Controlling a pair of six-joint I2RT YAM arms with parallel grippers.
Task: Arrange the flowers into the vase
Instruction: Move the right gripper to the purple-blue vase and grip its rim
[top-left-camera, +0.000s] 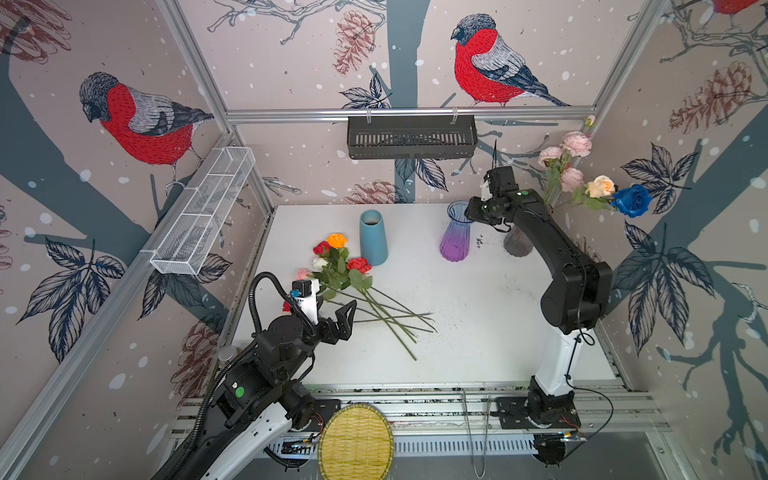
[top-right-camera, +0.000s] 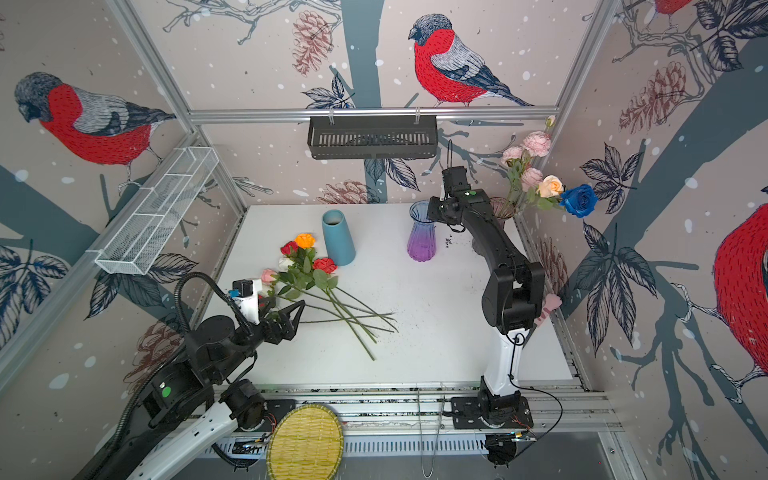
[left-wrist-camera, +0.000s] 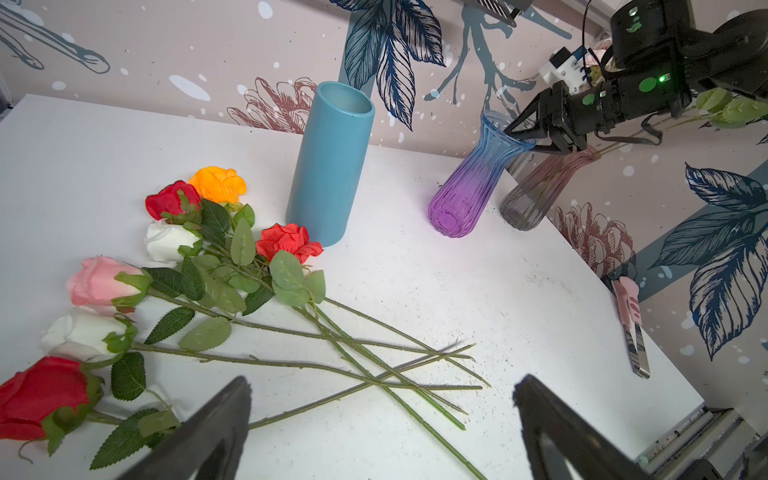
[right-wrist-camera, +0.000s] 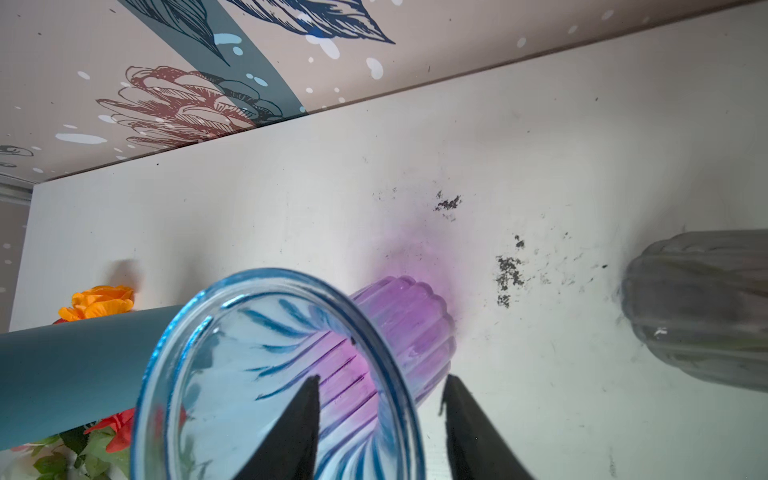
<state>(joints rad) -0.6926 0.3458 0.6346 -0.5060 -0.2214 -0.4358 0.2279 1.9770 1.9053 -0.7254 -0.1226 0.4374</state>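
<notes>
Several flowers lie on the white table, red, orange, white and pink roses with crossed green stems. My left gripper hovers open high above the table near the rose heads, holding nothing. A pink carnation spray, a peach rose and a blue rose stand in a smoky grey glass vase at the back right. My right gripper straddles the rim of a blue-to-purple glass vase. One finger is inside and one outside, with a gap on each side.
A teal ceramic vase stands beside the rose heads. A pink-handled tool lies at the table's right edge. A black basket hangs on the back wall, a white mesh shelf on the left, and a woven tray sits in front.
</notes>
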